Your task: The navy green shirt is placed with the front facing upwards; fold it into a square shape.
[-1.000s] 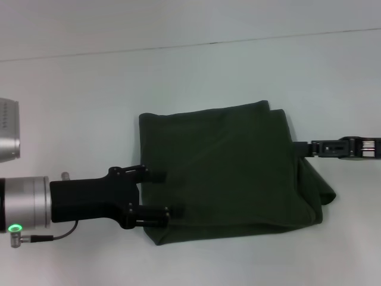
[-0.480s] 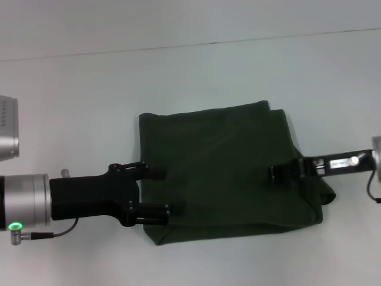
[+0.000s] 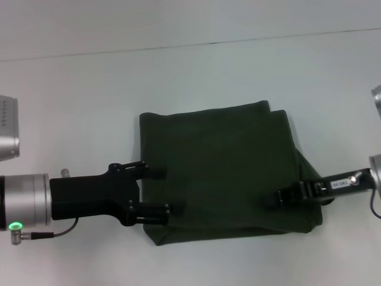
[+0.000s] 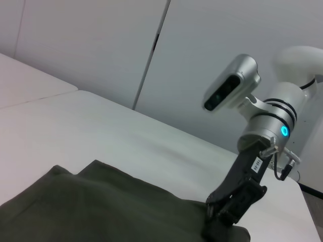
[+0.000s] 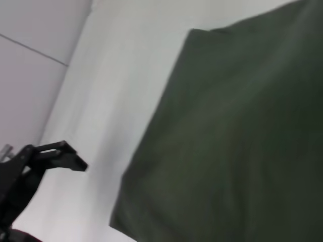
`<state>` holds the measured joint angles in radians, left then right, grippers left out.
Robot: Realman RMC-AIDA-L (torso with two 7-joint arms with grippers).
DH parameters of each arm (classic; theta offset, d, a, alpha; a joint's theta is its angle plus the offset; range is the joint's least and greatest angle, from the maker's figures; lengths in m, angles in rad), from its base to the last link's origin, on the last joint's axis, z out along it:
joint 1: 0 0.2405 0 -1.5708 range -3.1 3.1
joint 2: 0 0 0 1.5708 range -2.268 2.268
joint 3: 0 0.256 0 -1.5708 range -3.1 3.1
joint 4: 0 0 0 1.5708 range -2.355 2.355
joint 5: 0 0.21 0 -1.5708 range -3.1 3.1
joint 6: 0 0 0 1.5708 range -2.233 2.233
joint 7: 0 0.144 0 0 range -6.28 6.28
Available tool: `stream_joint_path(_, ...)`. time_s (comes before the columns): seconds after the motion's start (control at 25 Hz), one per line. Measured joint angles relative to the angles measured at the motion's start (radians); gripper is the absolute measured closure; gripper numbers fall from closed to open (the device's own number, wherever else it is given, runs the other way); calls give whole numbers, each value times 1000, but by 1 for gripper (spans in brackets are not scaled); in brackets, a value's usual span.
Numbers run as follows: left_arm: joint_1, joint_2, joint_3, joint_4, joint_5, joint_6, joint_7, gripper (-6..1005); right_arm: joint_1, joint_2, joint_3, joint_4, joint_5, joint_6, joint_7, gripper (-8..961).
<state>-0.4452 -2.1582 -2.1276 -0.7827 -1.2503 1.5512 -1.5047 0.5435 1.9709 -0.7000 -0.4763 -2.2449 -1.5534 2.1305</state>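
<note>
Shirt lettering: none shows on the folded navy green shirt (image 3: 223,170).
Right claw (image 4: 222,222) arm sticker: characters too small to read.
Other text: none legible.

1 navy green shirt (image 3: 223,170), 2 claws: left claw (image 3: 169,190), right claw (image 3: 280,198).

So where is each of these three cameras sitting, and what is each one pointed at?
Head view: on the robot's head, looking down at the folded shirt on the table; the left gripper and right gripper reach in from the sides.
Left wrist view: on the left arm, looking across the shirt at the right gripper.
Right wrist view: on the right arm, looking over the shirt toward the left gripper.
All three share the shirt.
</note>
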Motion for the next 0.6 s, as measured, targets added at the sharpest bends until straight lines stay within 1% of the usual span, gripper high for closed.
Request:
stream_joint_path(0.04, 0, 0, 0, 0, 0, 0, 0, 97, -6, -5, 0, -1, 0, -1, 5, 902)
stream_joint_path(0.24, -1, 0, 0, 5, 0, -1, 0, 97, -43, -28, 3, -5, -1, -5, 29, 921)
stream_joint_path(0.48, -3, -2, 0, 3, 0, 3, 0, 97, -67, -41, 6, -11, 0, -14, 27, 922)
stream_joint_path(0.6, -3, -2, -1, 0, 0, 6, 0, 97, -84, -44, 45, -32, 13, -63, -21, 922)
